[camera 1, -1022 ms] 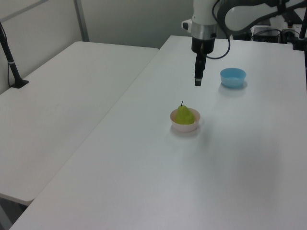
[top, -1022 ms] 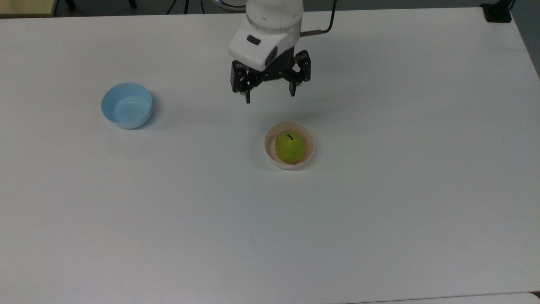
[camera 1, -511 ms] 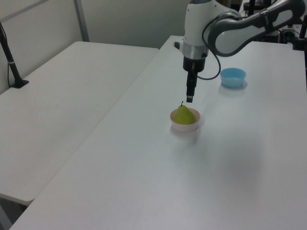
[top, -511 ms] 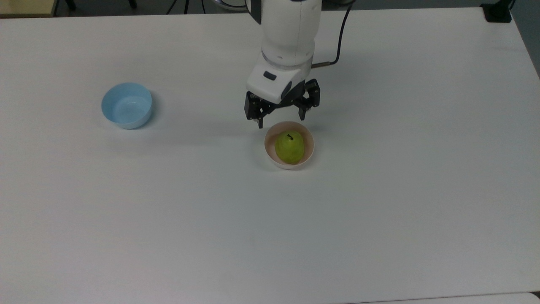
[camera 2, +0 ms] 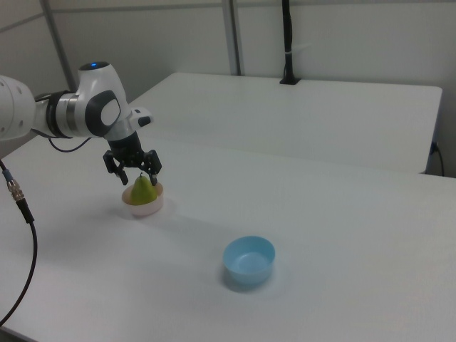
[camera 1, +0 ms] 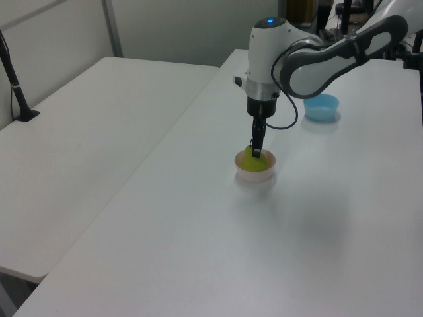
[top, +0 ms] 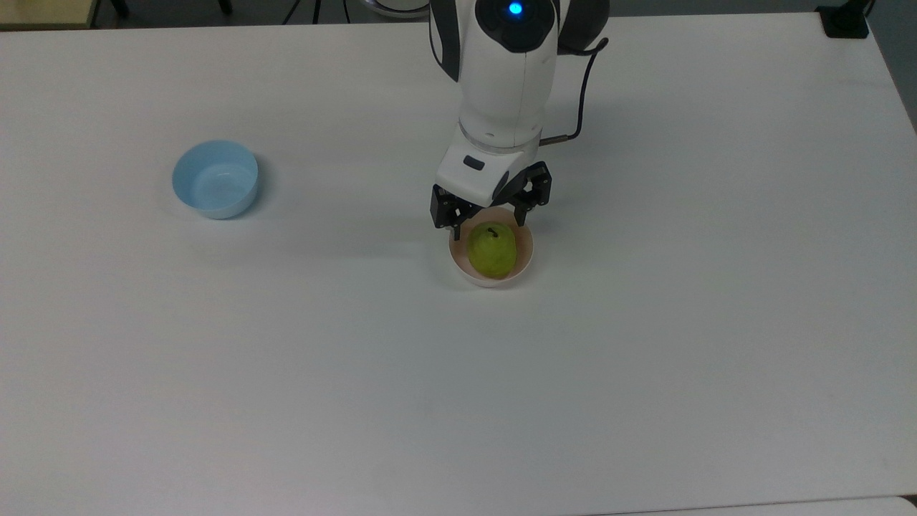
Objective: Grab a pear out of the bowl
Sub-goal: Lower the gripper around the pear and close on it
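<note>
White table [top: 645, 358] lies bare around two bowls, pear [top: 491, 251], open pincer [top: 491, 226].

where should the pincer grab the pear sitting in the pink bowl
Probably across the pear's upper body, coming straight down from above. It stands stem-up in the pink bowl, whose rim rings its lower half, so a sideways approach looks blocked. The open pincer already hangs just over the stem end, fingers either side in the right view, suiting a top grasp.
</note>
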